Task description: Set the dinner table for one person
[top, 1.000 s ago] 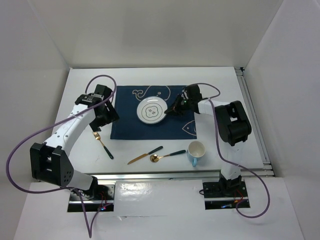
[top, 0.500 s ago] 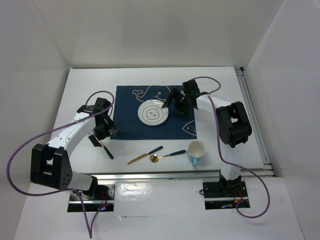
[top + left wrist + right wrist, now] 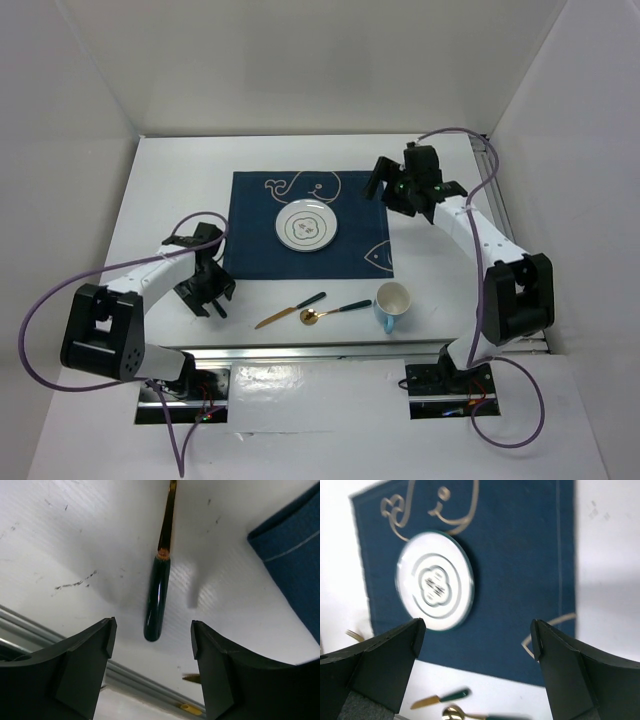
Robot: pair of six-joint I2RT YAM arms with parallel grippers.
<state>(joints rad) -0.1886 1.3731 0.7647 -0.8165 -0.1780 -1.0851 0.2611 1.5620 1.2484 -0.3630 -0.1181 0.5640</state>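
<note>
Hovering low over the dinner table (image 3: 160,170), left tool (image 3: 151,630) spread; right tool (image 3: 477,630) spread, higher.

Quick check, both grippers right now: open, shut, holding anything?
Left gripper: open, empty, jaws either side of the fork handle on the table.
Right gripper: open, empty, above the placemat.

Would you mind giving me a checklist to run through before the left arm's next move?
1. Left gripper open, straddling the utensil's handle: ok.
2. Utensil flat on the table, beside the placemat: ok.
3. Right gripper open, empty, away from the plate: ok.
4. Plate on placemat: ok.
5. Knife, spoon, cup placed beside plate: not ok; they lie off the placemat.
6. Utensil's head type: fork.
</note>
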